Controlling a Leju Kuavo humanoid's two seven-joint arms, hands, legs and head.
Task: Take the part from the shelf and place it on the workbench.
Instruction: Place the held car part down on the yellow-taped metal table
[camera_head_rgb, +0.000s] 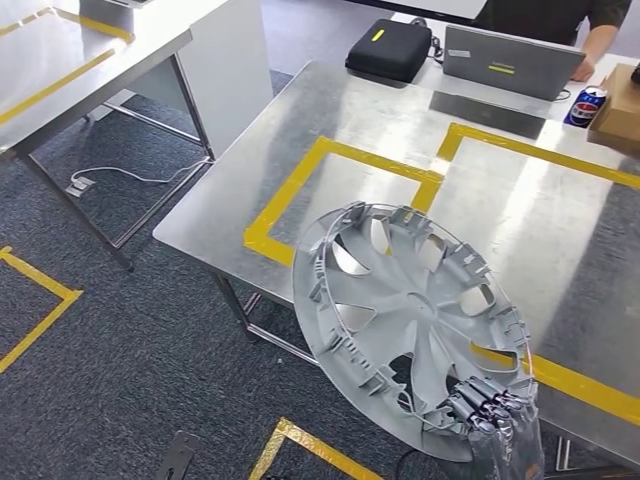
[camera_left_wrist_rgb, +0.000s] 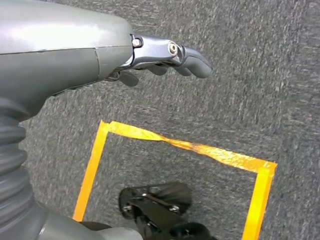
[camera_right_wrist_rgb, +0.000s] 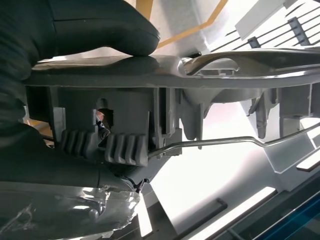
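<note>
Ahead, the steel workbench (camera_head_rgb: 362, 140) carries yellow tape (camera_head_rgb: 302, 185) squares; a laptop (camera_head_rgb: 502, 60) and black case (camera_head_rgb: 389, 48) sit at its far edge, and dark carpet (camera_head_rgb: 136, 350) lies open to the left. The silver wheel cover (camera_head_rgb: 404, 315) hangs tilted over the near edge — the right hand (camera_head_rgb: 498, 420) grips its lower rim. The left hand (camera_left_wrist_rgb: 166, 55) hangs over carpet, fingers nearly straight, holding nothing.
</note>
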